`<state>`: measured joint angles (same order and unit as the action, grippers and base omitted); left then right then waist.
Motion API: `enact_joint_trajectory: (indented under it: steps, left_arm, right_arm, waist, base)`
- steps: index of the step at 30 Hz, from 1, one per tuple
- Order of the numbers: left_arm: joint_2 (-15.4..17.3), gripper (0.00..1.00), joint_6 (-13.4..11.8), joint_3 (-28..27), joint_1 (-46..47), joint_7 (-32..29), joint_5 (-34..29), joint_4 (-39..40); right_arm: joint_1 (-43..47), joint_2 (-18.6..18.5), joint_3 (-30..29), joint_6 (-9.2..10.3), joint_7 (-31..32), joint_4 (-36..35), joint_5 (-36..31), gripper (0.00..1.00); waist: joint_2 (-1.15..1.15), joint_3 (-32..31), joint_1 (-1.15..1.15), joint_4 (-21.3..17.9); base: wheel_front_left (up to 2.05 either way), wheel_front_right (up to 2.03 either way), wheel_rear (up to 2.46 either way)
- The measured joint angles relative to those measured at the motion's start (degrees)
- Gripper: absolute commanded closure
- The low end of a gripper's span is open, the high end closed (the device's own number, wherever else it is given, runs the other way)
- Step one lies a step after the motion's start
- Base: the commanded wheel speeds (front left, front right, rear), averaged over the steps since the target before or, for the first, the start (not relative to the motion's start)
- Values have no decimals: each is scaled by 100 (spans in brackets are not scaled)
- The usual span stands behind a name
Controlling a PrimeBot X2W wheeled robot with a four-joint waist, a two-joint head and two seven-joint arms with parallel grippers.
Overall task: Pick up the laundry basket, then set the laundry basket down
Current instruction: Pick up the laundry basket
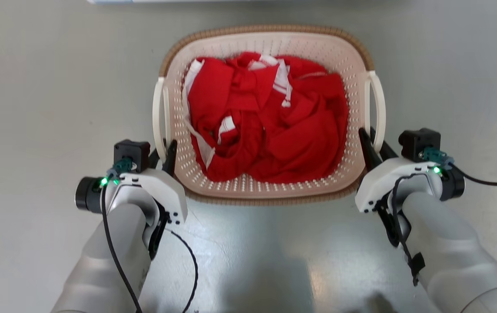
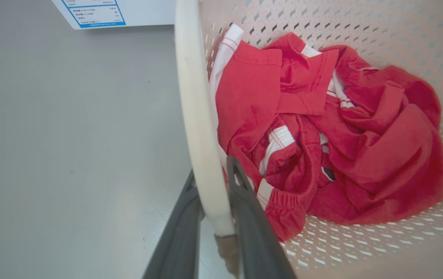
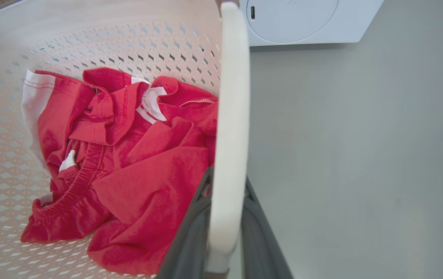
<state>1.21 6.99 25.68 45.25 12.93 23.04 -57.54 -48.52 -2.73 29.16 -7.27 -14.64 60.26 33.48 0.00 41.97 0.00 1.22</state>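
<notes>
Currently, left pincer [image 1: 164, 152]: closed across the lower end of the left loop handle [image 1: 158, 113]; the left wrist view shows us one dark finger [image 2: 252, 217] on each face of the loop, both touching.
Right pincer [image 1: 372, 142]: likewise closed on the right loop handle [image 1: 379, 104], a finger against each face.
Laundry basket [image 1: 266, 29]: between the two pincers, level over the grey floor [image 1: 35, 87]; we cannot tell whether its base is off the floor.
Load: red and white clothes [image 1: 266, 117] crumpled in the bottom, below the rim.
Beyond: washing machine [image 3: 303, 19] past the far rim, not touching.
Step in hand: we judge the pick-up, both grips made.
Next move: we raise both arms together, keeping the basket level so the handles do not slip; then lower it flat and release.
</notes>
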Motion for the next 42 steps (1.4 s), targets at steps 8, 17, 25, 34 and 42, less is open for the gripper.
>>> enact_joint_trajectory:
  steps: [8, 17, 25, 34, 42]
  left_arm:
    - [-77, 100, 12, 280, -267, -280, 318, -316]
    - [-135, 100, 42, 608, -711, -557, 649, -500]
    - [-160, 100, 42, 858, -1065, -827, 985, -603]
    - [-185, 100, 58, 1126, -1493, -1095, 1245, -730]
    - [-201, 100, 62, 1335, -1834, -1273, 1360, -844]
  right_arm:
    - [331, 49, 247, -4, 0, 375, 208, 100]
    - [752, 116, 554, -11, 37, 749, 564, 100]
    - [1060, 174, 801, -12, 296, 931, 900, 100]
    - [1548, 207, 1039, -37, 605, 1024, 1325, 100]
    - [1963, 240, 1258, -40, 907, 1053, 1781, 100]
  waist:
    - [0, -706, 0, 29]
    - [0, -1509, 0, 51]
    - [0, -2197, 0, 22]
    - [0, -2968, 0, -18]
    - [0, -3665, 0, -81]
  base:
    - [0, 0, 0]
    - [0, 0, 0]
    - [0, 0, 0]
    - [0, 0, 0]
    - [0, 0, 0]
